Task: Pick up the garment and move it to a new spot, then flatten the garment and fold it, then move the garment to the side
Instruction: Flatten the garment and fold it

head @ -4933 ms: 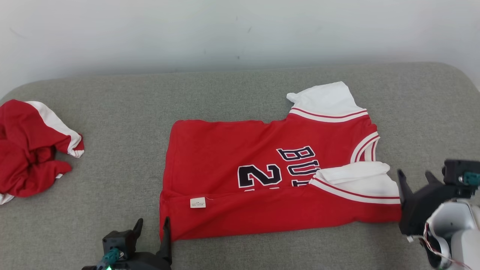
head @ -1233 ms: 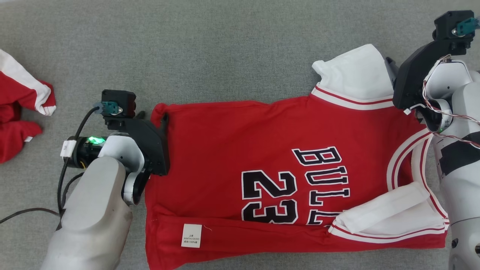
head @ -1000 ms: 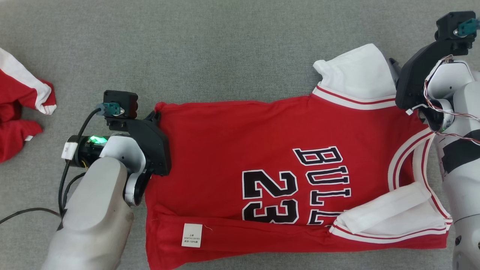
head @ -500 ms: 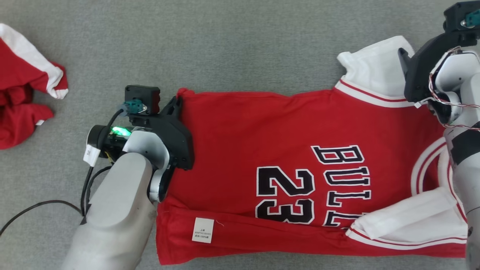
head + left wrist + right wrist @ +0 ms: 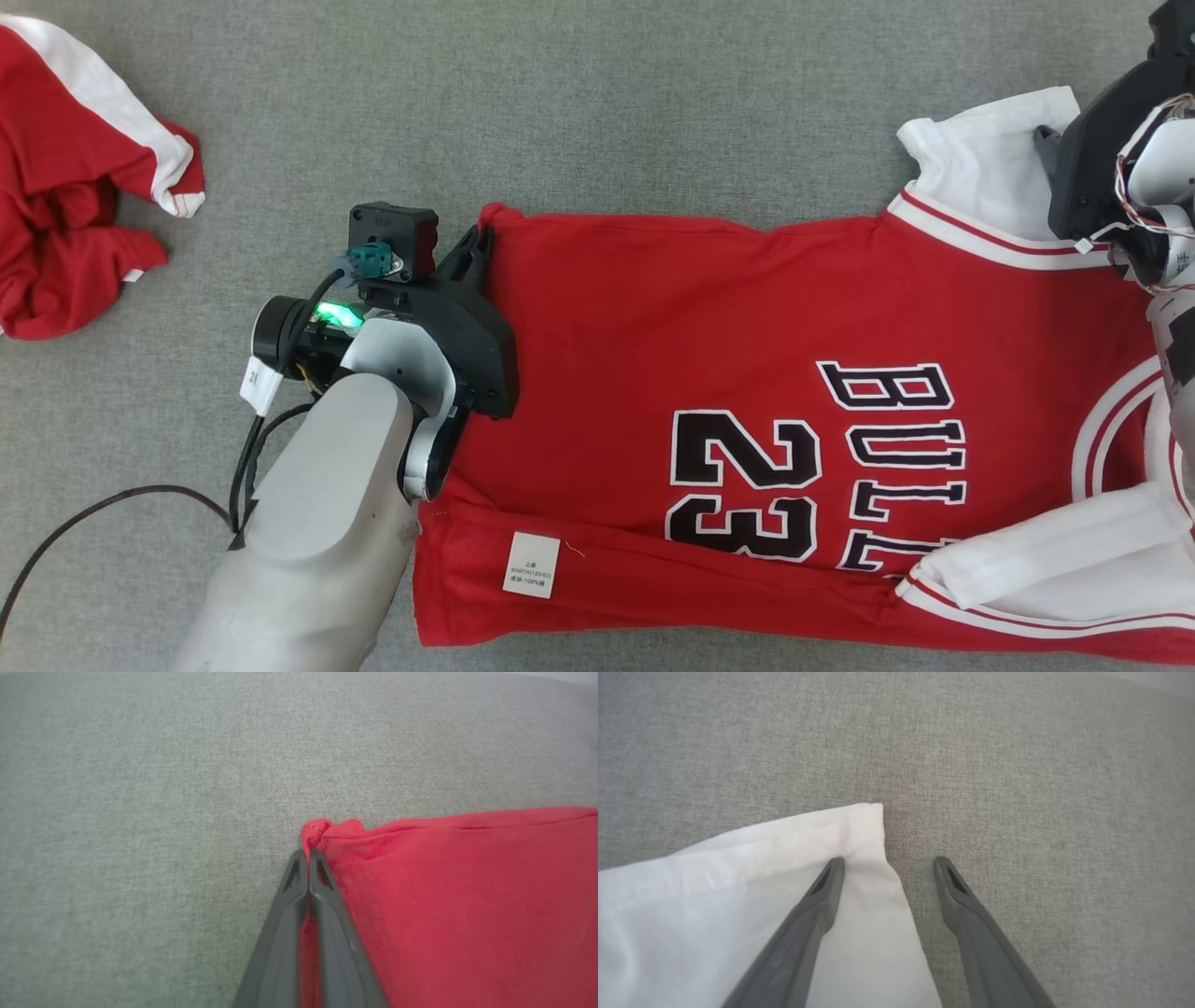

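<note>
Two end effectors at the jersey's far edge. Left end effector is clamped together on the far-left corner of the red jersey, bunching it. Right end effector is spread apart, one finger over the white sleeve corner and the other over bare cloth; contact unclear. Jersey lies flat, mid to right, on the grey fabric surface, its near strip folded over. Bare room beyond the far edge and to the left. Print reads "BULL" and "23"; white tag text unreadable. Crumpled red-and-white garment sits far left, well apart.
</note>
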Controlling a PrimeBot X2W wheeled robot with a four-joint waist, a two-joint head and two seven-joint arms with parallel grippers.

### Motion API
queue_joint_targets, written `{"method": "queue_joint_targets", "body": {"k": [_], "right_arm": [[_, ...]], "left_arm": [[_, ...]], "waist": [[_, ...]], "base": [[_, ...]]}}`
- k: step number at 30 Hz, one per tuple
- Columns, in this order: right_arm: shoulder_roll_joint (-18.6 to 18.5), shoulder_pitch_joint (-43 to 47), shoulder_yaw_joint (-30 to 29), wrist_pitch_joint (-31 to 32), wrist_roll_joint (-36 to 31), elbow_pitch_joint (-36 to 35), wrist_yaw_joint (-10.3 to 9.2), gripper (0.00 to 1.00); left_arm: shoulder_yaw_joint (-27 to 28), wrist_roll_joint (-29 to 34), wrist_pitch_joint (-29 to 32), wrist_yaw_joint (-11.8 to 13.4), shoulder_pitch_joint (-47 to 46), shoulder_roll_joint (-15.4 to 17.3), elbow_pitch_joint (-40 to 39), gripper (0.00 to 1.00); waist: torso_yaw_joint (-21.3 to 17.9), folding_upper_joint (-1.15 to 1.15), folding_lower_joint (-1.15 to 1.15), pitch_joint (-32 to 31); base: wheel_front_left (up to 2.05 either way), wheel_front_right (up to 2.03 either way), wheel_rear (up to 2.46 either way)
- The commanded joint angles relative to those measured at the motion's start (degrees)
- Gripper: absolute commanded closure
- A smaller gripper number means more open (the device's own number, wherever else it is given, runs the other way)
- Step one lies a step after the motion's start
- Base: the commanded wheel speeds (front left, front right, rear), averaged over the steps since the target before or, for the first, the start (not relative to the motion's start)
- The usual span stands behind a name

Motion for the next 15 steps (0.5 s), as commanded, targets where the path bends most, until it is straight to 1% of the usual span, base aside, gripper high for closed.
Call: {"method": "queue_joint_targets", "body": {"k": [1,2,3,7,11,15], "right_arm": [[0.2,1.7,0.8,1.3,0.8,1.6,-0.02,0.22],[0.0,1.6,1.1,1.4,1.3,1.6,-0.03,0.8],[-0.1,1.6,1.2,1.5,1.8,1.7,-0.03,1.0],[-1.3,1.2,1.8,-2.1,1.5,0.0,-0.04,1.0],[-1.2,0.8,3.4,-8.0,1.3,-2.4,-0.11,1.0],[-1.6,1.5,4.6,-14.2,3.0,-3.9,-0.11,1.0]], "left_arm": [[-0.4,-0.6,0.3,0.1,0.6,-0.2,0.7,1.0],[-0.5,-0.6,0.1,0.2,0.5,-0.2,0.7,1.0],[-0.4,-0.5,0.0,0.4,0.4,-0.2,0.7,1.0],[-0.1,-0.8,-1.2,0.8,-0.2,0.0,0.7,1.0],[0.8,-0.8,-3.5,1.8,-0.4,0.2,1.1,1.0],[1.4,-1.2,-5.9,2.5,-0.5,0.3,1.5,1.0]], "waist": [[0.3,0.01,0.01,0.2],[0.3,0.01,0.01,0.3],[0.3,0.01,0.01,0.5],[0.1,0.01,0.01,1.2],[-0.5,0.01,0.01,1.0],[-1.1,0.01,0.01,0.2]], "base": [[0.0,0.0,0.0],[0.0,0.0,0.0],[0.0,0.0,0.0],[0.0,0.0,0.0],[0.0,0.0,0.0],[0.0,0.0,0.0]]}}
